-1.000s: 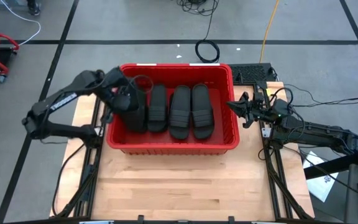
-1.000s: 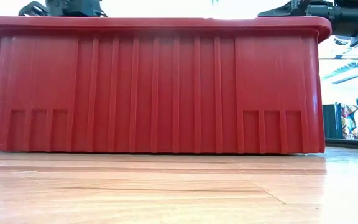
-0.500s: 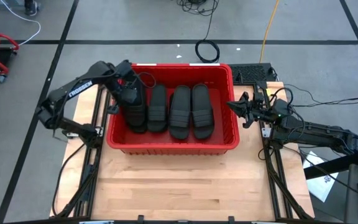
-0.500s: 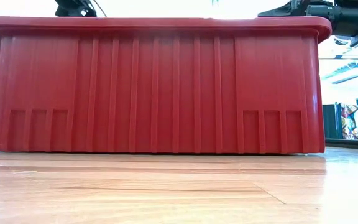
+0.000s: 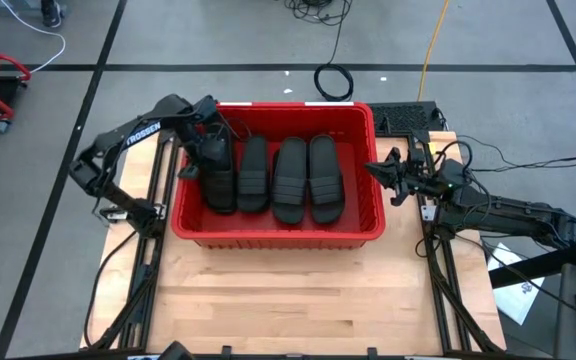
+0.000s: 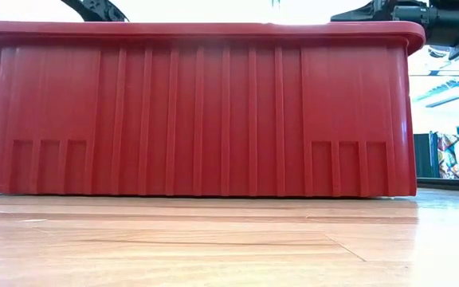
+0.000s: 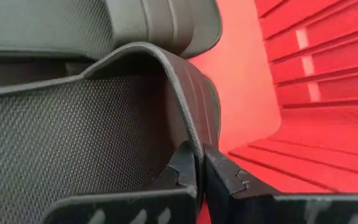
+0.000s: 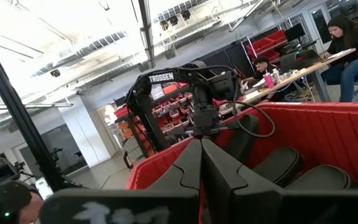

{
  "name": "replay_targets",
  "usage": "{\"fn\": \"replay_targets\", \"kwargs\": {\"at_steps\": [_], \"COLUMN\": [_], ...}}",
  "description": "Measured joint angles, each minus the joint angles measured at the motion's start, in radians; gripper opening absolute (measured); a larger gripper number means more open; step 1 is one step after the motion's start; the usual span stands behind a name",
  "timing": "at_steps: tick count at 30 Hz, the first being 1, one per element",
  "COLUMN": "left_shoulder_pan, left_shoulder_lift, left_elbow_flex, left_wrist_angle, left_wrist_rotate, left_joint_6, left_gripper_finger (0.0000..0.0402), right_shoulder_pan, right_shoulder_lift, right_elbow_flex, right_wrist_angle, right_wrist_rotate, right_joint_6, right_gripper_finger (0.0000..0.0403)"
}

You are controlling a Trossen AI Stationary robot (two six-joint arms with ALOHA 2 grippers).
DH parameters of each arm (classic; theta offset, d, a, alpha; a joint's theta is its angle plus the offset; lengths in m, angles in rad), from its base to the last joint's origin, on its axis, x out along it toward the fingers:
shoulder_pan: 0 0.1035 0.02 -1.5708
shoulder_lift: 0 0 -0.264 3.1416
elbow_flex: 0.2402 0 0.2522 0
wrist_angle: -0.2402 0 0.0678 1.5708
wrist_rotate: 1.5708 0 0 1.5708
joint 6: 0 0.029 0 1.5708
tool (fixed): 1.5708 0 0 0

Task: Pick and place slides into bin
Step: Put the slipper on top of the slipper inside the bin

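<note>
Left pincer (image 5: 211,152) lowering a slide (image 7: 92,124) into the bin (image 5: 278,237)

It pinches the strap edge so the slide hangs upright at the left wall; the right pincer (image 5: 372,168) waits closed, empty.

Overhead, table-level and wrist cameras share the bin (image 5: 278,232).

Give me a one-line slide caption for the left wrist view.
Left tool pinching the ribbed strap of a black slide inside the red bin.
</note>
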Motion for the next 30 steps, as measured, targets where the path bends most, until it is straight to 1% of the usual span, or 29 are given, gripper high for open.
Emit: {"fn": "replay_targets", "kwargs": {"at_steps": [3, 8, 14, 17, 22, 30], "left_shoulder_pan": [0.011, 0.016, 0.016, 0.014, 0.026, 0.065], "left_shoulder_lift": [0.022, 0.094, 0.149, 0.145, 0.136, 0.137], "left_elbow_flex": [-0.001, 0.000, 0.001, -0.001, -0.004, -0.005], "left_wrist_angle": [-0.003, -0.026, -0.014, 0.031, 0.104, 0.119], "left_wrist_rotate": [0.049, 0.095, 0.092, 0.058, -0.018, -0.012], "left_joint_6": [0.019, 0.049, 0.063, 0.034, -0.044, -0.135], "left_gripper_finger": [0.0000, 0.0000, 0.0000, 0.0006, 0.0040, 0.0124], "right_shoulder_pan": [0.000, 0.000, 0.000, 0.000, 0.000, 0.000], "right_shoulder_lift": [0.000, 0.000, 0.000, 0.000, 0.000, 0.000], "right_elbow_flex": [0.000, 0.000, 0.000, 0.000, 0.000, 0.000], "right_wrist_angle": [0.004, 0.004, 0.027, 0.041, 0.047, 0.049], "right_wrist_rotate": [0.000, 0.000, 0.000, 0.000, 0.000, -0.003], "right_joint_6": [0.000, 0.000, 0.012, 0.012, 0.012, 0.012], "right_gripper_finger": [0.0000, 0.0000, 0.0000, 0.0000, 0.0000, 0.0000]}}
